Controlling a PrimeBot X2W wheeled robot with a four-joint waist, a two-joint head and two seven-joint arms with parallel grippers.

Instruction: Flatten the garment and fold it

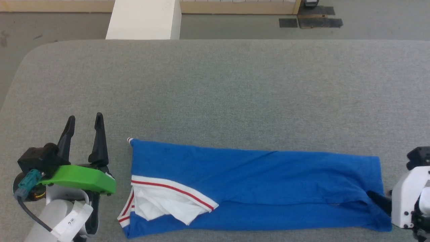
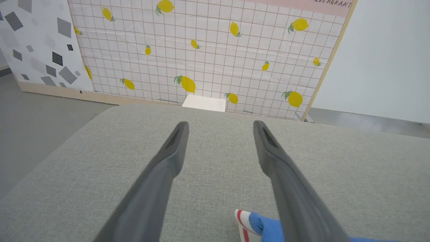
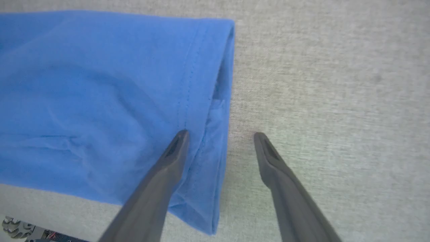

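**Lying Long and Blue Between Two Open Grippers**

The garment lies on the grey table in one long blue strip. It looks mostly flat, with a few soft wrinkles. One end is close to the left gripper. The other end reaches the right gripper.

The left gripper's two dark fingers are spread wide apart. Nothing is between them but bare grey table, so they hold nothing. A little corner of the garment, with red and white stripes, pokes out just beside the finger that is nearer the shirt, down low by that finger's base. A white sleeve with a red stripe lies on top of the blue at this end, a bit past that same finger.

The right gripper's fingers are spread wide too, and they grip nothing. One finger is over the blue cloth, right by the stitched hem. The other finger is over bare table. The edge of the garment runs through the gap between them. I cannot tell if the finger over the cloth touches it.

Past the left gripper's fingertips stand a white block and a wall with yellow lemons.
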